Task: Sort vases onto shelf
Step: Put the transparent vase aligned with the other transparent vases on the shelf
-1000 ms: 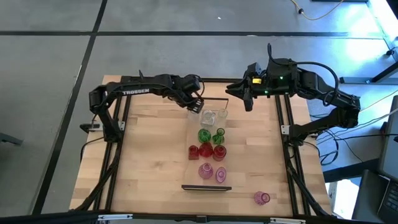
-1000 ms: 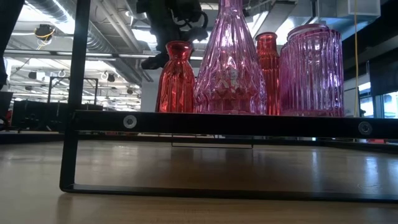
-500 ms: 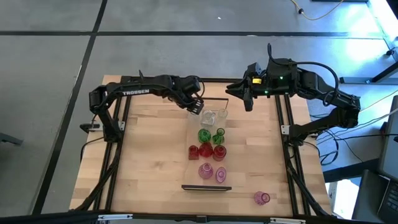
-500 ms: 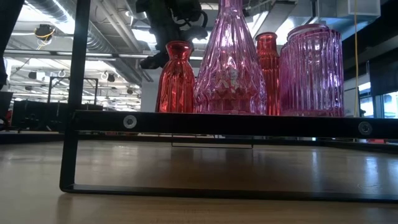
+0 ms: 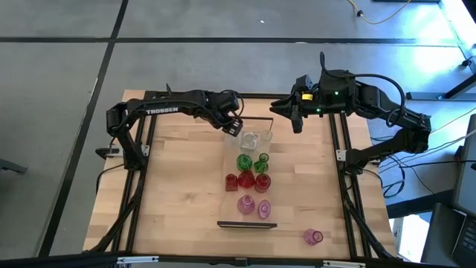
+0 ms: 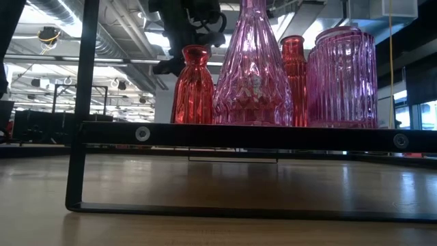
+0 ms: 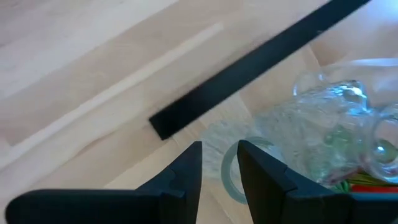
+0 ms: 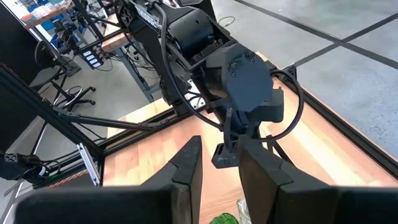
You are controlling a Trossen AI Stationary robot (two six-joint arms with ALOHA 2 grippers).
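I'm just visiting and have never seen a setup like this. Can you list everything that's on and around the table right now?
Shelf: one, long clear panel with dark end frames, mid-table.
Clear vases: at least two, at the shelf's far end.
Green vases: two, just nearer than the clear ones.
Red vases: three, mid-shelf.
Pink vases: two, at the shelf's near end.
Stray pink vase: one, lying on the table off the shelf, near-right corner.
Table: one, light wood with a black frame.
Left tool: one, dark, at the clear vases, jaws slightly apart around what looks like a clear glass rim.
Right tool: one, dark, raised right of the shelf's far end, jaws slightly apart, nothing held.
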